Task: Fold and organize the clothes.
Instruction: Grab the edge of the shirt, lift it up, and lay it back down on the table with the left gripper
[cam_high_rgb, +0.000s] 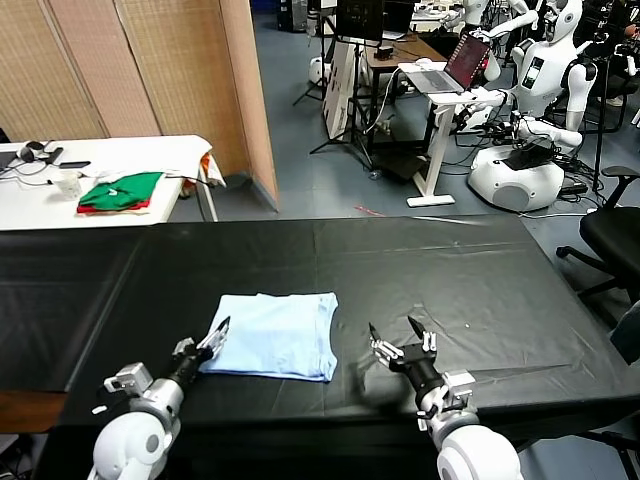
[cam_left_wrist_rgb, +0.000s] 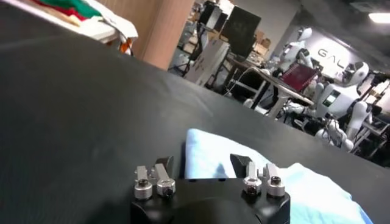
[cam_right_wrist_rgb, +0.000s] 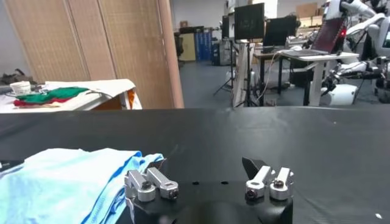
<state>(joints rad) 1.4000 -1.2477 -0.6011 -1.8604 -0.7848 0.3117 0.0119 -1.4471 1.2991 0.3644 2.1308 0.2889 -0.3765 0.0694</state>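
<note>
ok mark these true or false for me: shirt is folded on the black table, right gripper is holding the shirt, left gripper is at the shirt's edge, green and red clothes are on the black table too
1. The light-blue T-shirt lies folded on the black table. True.
2. The right gripper holds the shirt. False: it is open, over bare table beside the shirt.
3. The left gripper is at the shirt's near left edge. True.
4. The green and red garments lie on the black table. False: they sit on the white table behind it.

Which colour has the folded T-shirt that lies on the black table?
The folded short-sleeved cotton T-shirt is pale light blue, plain on the visible side; the head view shows it best.
</note>
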